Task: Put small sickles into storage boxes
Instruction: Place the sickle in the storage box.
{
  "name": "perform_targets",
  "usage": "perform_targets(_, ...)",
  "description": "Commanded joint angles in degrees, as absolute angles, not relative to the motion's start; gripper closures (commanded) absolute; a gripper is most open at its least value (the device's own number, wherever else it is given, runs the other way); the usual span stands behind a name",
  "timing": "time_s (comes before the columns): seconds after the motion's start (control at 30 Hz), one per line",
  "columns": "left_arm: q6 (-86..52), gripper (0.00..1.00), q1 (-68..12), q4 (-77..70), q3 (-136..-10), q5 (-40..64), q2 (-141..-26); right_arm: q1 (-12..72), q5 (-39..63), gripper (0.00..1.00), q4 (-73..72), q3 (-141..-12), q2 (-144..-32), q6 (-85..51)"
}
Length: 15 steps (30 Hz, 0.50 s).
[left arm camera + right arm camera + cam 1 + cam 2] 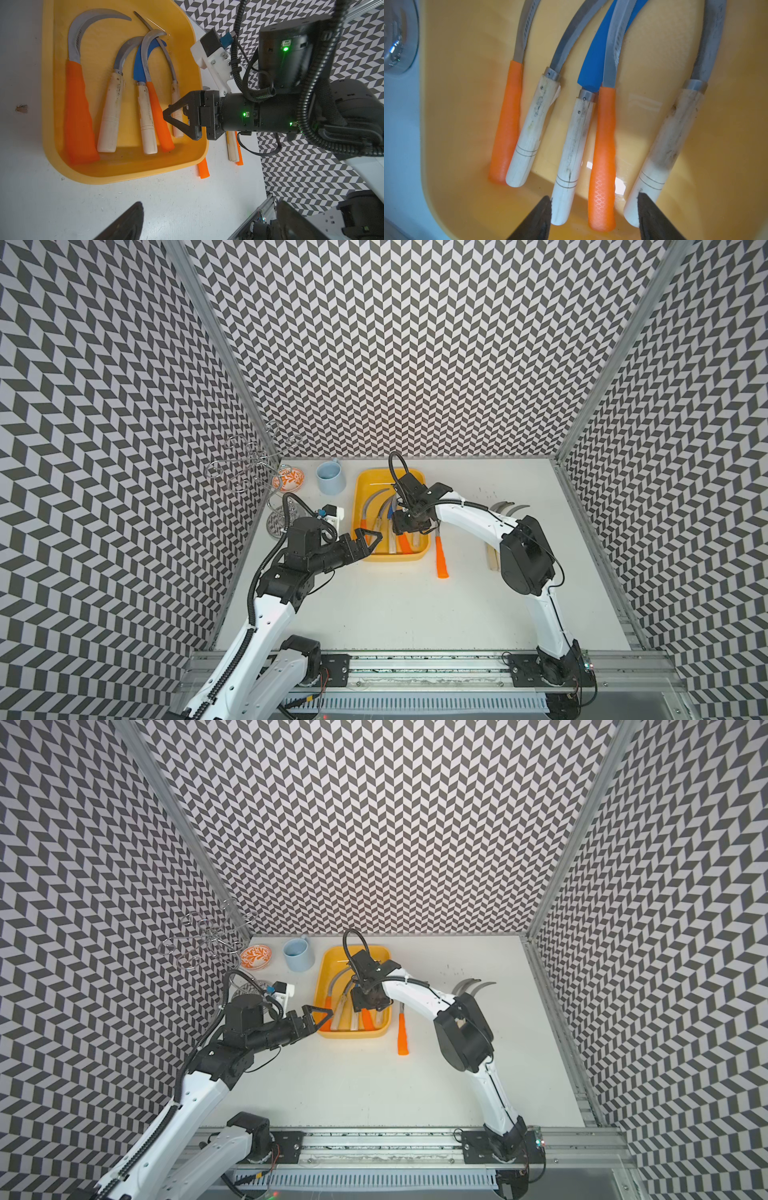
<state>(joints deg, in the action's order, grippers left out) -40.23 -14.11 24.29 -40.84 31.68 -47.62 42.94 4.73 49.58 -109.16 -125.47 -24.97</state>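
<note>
- right gripper (594,196) jaws spread over the yellow tray (365,485), orange-handled sickle (604,145) lying loose underneath, so I'd guess a release
- left gripper (370,536) also apart and empty, parked beside the tray, probably to stay clear

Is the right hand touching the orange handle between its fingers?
Apart. Right wrist view: the orange handle lies between the right hand's spread fingers, gaps both sides.

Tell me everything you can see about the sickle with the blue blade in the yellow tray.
The blue-bladed sickle has a curved, matte blue blade, a small metal collar and a pale, scuffed wooden handle ringed by two thin lines near its end. It lies in the yellow tray, among the other sickles. An orange-handled sickle lies against it, its grey blade crossing over the blue one.
</note>
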Motion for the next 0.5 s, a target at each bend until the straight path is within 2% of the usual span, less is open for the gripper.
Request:
perform_targets(0.0, -41.3, 0.0, -14.5, 23.1, -43.2, 33.0, -48.1, 42.9, 3.1, 0.21, 51.7, -110.3, -119.7, -24.5)
perform_targets(0.13, -42.6, 0.0, -16.6, 21.6, -43.5, 32.6, -48.8, 42.7, 1.7, 0.01, 52.9, -108.0, -115.5, -24.2)
perform_targets(0.47, -47.7, 0.0, -29.5, 16.0, -43.3, 26.4, -51.6, 39.7, -0.6, 0.01, 52.4, -94.5, -103.9, -24.7)
